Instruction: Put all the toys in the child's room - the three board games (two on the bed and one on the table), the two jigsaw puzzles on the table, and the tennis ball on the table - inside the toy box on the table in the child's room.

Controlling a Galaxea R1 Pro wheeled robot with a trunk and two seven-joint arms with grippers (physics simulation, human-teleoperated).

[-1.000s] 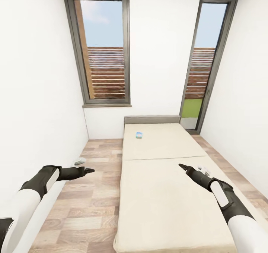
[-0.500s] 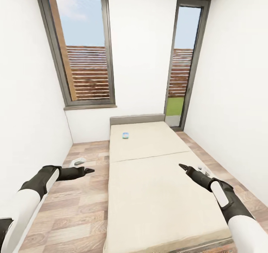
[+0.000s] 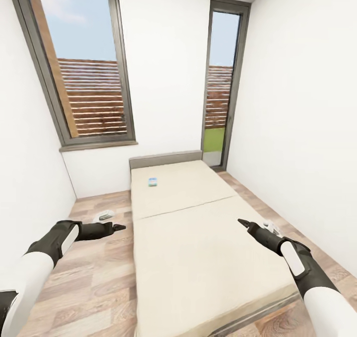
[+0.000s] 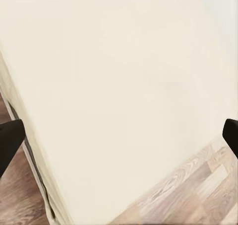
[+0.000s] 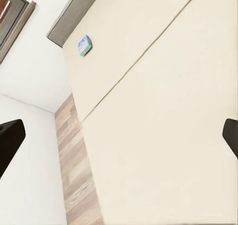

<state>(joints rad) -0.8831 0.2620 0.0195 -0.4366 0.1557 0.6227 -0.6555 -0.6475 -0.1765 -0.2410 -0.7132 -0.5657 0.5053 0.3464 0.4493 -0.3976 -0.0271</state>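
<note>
We read the head view from left to right. At far left, the left arm reaches forward over the wood-plank floor (image 3: 99, 287), and the left gripper (image 3: 120, 226) hangs above the planks just beside the bed (image 3: 198, 247). In the left wrist view its two dark fingertips (image 4: 10, 143) sit at opposite edges of the picture, so we record the claw as spread wide with nothing between the fingers; the beige mattress and a strip of floor lie beyond it.

Behind the left arm, a tall grey-framed window (image 3: 82, 64) occupies the far wall and shows sky and a slatted wooden fence.

At centre, the bed runs away from us, its low grey headboard (image 3: 166, 159) against the far wall. One small blue board game (image 3: 152, 181) lies flat on the mattress near the headboard, toward the bed's left side, well apart from both grippers. The right wrist view shows the same box (image 5: 84, 45) on the mattress close to the headboard.

Right of centre stands a narrow glazed door (image 3: 220, 79) with green grass visible at its base.

At right, the right gripper (image 3: 241, 222) hovers over the mattress. Its fingertips (image 5: 10, 140) likewise sit at opposite picture edges: claw wide apart, holding nothing.
</note>
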